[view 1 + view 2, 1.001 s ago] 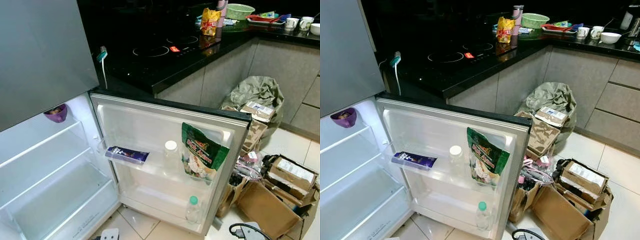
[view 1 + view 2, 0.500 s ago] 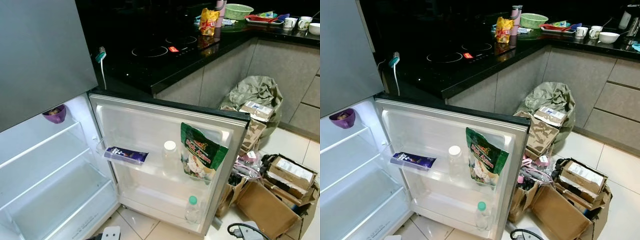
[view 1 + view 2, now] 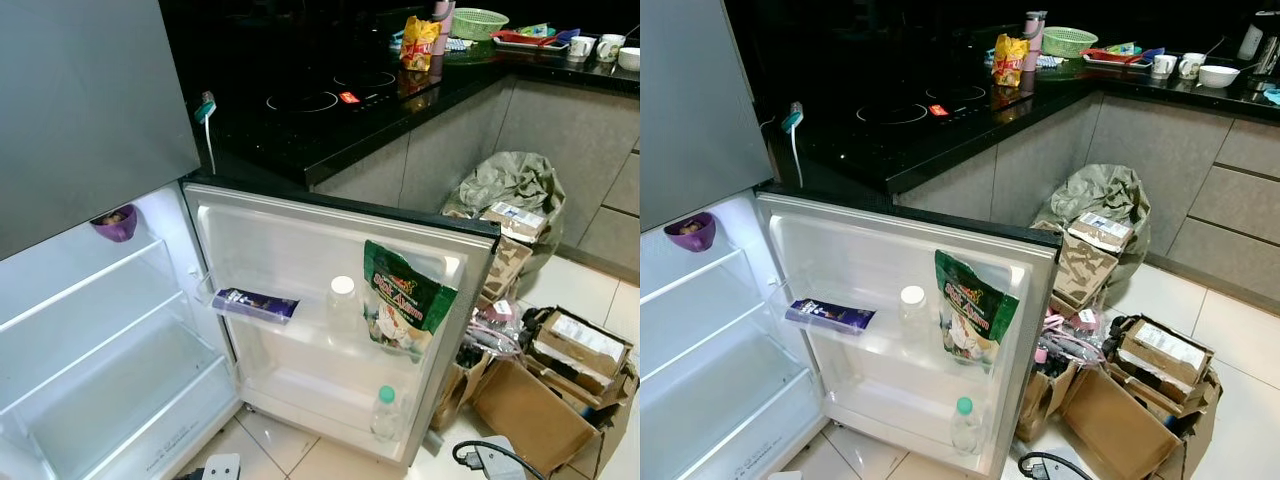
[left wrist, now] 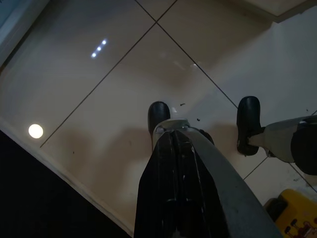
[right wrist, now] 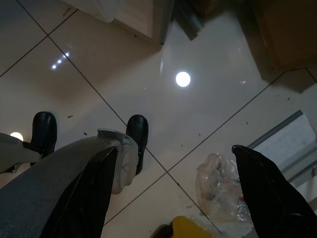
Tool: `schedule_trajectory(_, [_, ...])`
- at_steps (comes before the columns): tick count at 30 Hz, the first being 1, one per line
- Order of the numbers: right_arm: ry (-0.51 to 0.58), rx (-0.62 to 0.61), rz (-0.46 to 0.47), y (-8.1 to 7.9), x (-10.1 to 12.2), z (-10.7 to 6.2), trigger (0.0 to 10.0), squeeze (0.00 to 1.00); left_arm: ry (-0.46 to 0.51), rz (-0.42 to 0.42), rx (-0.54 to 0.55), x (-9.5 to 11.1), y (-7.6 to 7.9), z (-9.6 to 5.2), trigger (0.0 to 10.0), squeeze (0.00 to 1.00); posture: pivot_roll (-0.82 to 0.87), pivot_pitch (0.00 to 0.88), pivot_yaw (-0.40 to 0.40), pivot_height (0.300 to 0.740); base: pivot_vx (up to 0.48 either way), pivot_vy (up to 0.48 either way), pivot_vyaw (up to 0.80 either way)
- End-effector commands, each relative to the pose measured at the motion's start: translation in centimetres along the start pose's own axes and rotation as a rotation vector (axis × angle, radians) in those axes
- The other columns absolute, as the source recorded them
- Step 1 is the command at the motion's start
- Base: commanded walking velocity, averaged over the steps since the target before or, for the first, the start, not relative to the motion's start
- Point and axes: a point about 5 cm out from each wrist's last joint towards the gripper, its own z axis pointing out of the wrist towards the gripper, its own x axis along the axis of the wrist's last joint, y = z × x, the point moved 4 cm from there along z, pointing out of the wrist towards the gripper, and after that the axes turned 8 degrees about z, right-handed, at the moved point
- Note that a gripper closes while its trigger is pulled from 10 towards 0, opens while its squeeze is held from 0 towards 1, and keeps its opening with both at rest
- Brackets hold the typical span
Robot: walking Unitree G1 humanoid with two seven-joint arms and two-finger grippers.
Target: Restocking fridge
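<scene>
fridge door [image 3: 300, 250], open, as landmark. to its left: purple bowl [image 3: 115, 223] on the top fridge shelf. on its middle rack: purple packet [image 3: 255, 303], white-capped bottle [image 3: 342, 305], green pouch [image 3: 405, 297]. lower rack: green-capped bottle [image 3: 385, 413]. left end effector [image 4: 171, 148] closed; right end effector [image 5: 173, 193] spread open, both above floor tiles.

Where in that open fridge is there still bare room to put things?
The main shelves are bare below the purple bowl. The door's upper rack is crowded: purple packet, white-capped bottle, green bag. The lower rack is free beside the green-capped bottle.
</scene>
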Motion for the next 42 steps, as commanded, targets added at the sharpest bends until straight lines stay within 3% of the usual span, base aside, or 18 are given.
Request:
schedule_trajectory(1, [-0.006, -0.002, 0.004, 0.15, -0.05, -0.02, 10.0, 0.0, -0.024, -0.003, -0.004, -0.77, 0.34, -0.04, 10.0, 0.0, -0.09, 0.0, -0.003, 0.74, -0.322, 0.0, 0.0])
schedule_trajectory(29, [-0.019, -0.006, 0.006, 0.33, -0.6, -0.12, 10.0, 0.0, -0.031, 0.013, -0.009, -1.0, 0.47, -0.06, 10.0, 0.0, -0.1, 0.0, 0.002, 0.74, -0.345, 0.0, 0.0])
schedule_trajectory(42, [-0.029, -0.009, 0.006, 0.65, -1.01, -0.24, 10.0, 0.0, -0.037, 0.055, -0.015, -1.27, 0.14, -0.19, 10.0, 0.0, -0.11, 0.0, -0.002, 0.74, 0.0, -0.129, 0.0])
